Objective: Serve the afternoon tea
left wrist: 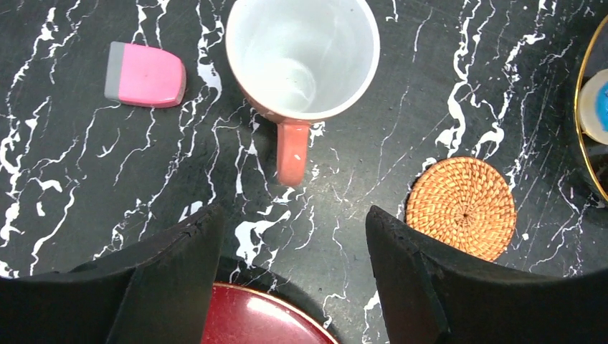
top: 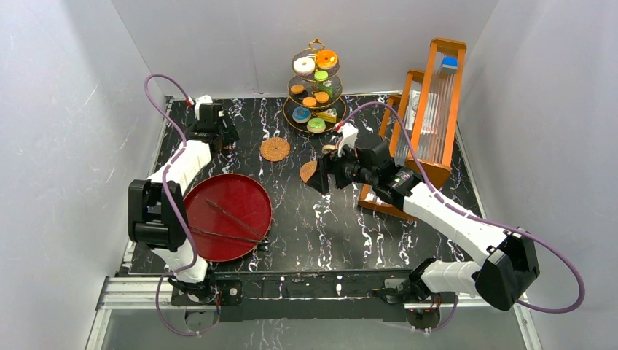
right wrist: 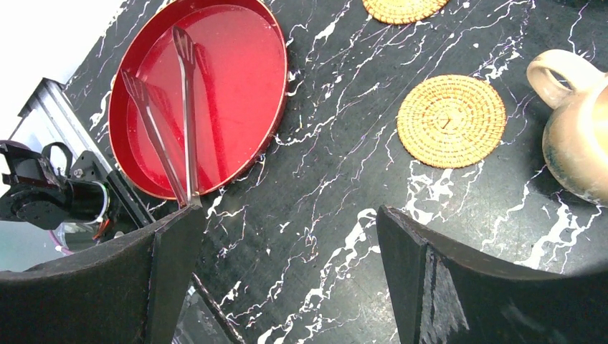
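The left gripper [left wrist: 292,215] is being held open, empty, near the mug [left wrist: 301,57] (right gripper [right wrist: 287,215] likewise open); the handle [left wrist: 292,152] risks being clipped, toppling it.

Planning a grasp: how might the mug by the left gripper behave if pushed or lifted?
The mug looks glazed, so probably slippery. Upright and empty, it is likely light and might tip if pushed high. Its handle may make it swivel.

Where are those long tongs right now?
In the overhead view the tongs lie inside the round red tray, on the table's near left side, right beside the left arm.
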Motion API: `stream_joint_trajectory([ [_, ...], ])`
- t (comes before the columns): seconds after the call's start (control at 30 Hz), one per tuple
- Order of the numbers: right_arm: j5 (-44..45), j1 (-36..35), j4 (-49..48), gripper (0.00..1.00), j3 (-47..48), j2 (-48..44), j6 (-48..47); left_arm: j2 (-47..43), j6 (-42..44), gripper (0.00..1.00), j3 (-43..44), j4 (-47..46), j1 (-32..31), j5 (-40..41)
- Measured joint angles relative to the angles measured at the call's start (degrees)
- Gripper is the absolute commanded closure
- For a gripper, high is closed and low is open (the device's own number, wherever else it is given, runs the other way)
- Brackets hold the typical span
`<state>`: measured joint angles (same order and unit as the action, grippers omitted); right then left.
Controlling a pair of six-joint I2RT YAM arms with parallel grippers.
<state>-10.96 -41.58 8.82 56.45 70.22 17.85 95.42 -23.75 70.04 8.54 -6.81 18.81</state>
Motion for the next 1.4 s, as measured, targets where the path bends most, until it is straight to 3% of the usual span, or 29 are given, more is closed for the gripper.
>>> stream_joint_trajectory([
  [0.67,-0.68,0.0,-1.33,0.01,0.02,2.01,-0.09,12.72,2.73,0.47,5.22,-1.38,0.0,-0.02],
  [0.8,-1.01,0.0,-1.49,0.01,0.02,2.01,-0.13,14.86,3.43,0.56,7.34,-1.84,0.0,0.28],
  [0.97,-0.98,0.0,-1.66,0.01,0.02,2.01,-0.28,16.9,4.31,0.85,8.83,-1.62,0.02,0.28],
  [1.1,-0.96,0.0,-1.68,0.01,0.02,2.01,-0.39,16.9,6.01,1.0,8.98,-1.36,0.24,-0.5],
  [1.4,-0.42,0.0,-1.7,0.01,0.02,1.99,-0.94,12.09,12.57,1.0,5.11,-2.62,0.48,-8.24],
])
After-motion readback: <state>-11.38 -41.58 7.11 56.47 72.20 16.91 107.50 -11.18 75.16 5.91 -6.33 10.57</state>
